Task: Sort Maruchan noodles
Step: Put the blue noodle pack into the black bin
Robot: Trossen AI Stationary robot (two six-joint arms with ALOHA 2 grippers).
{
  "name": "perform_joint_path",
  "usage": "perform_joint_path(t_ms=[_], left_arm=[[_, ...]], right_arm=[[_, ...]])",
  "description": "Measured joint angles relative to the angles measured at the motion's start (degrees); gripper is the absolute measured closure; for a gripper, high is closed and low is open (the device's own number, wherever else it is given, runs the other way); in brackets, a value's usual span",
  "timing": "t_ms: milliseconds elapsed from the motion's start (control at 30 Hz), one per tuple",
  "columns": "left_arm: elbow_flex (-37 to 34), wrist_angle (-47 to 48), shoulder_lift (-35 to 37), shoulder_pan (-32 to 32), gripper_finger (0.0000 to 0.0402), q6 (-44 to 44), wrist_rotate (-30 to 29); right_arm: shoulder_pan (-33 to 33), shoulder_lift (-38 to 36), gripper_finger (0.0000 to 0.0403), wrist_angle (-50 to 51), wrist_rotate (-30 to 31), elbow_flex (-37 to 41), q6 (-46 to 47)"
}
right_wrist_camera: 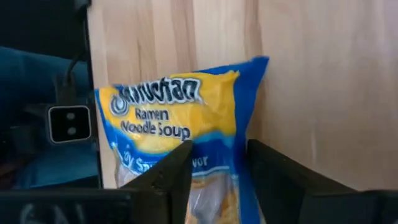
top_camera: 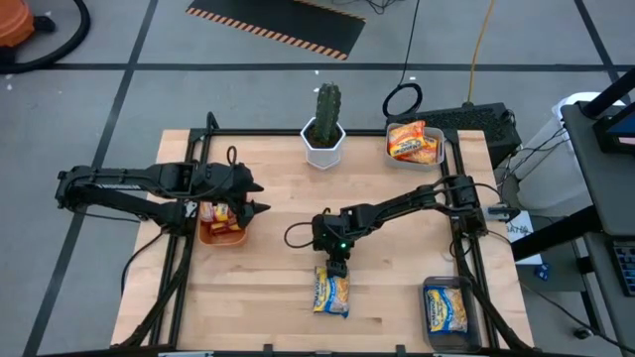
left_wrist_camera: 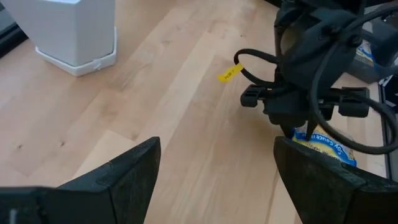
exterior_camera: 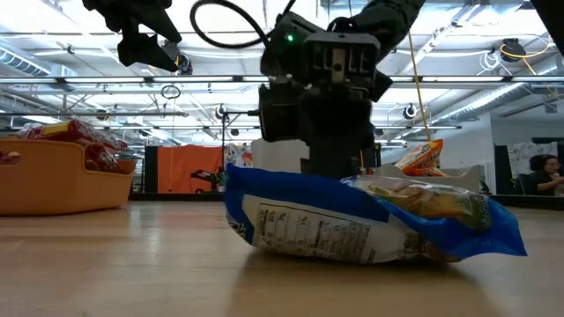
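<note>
- Right gripper hung over the blue packet at table 6 o'clock, fingers parted astride its near edge, nothing held.
- Advice: descend squarely and pinch the edge firmly; glossy film likely slips.
- Left gripper was spread, empty, above the orange bin.
- Count: one loose packet, three bins, one cactus pot.

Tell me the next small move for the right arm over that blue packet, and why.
Probably lower a little and close. The right gripper is open, its fingers straddling the upper end of the blue Maruchan packet, which lies flat on the table and looks ungripped. The left gripper waits open by the orange bin.
</note>
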State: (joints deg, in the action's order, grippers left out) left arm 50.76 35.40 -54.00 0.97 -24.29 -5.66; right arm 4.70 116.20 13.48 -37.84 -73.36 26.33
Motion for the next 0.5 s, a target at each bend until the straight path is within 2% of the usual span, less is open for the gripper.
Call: perform_joint_path(t_ms=[167, 400, 500], left_arm=[[0.0, 0.0, 0.0, 0.0, 0.0085, 0.1, -0.1], [0.0, 0.0, 0.0, 0.0, 0.0085, 0.2, -0.1], [0.0, 0.0, 0.0, 0.0, 0.0085, 0.2, -0.2]], right_arm=[[0.5, -0.1, 0.0305, -1.4, -1.1, 1.8, 0.3], [0.8, -0.1, 0.0393, -10.2, -1.6, 4.5, 5.7], [0.8, -0.3, 0.0398, -11.8, -1.3, 4.8, 7.8]])
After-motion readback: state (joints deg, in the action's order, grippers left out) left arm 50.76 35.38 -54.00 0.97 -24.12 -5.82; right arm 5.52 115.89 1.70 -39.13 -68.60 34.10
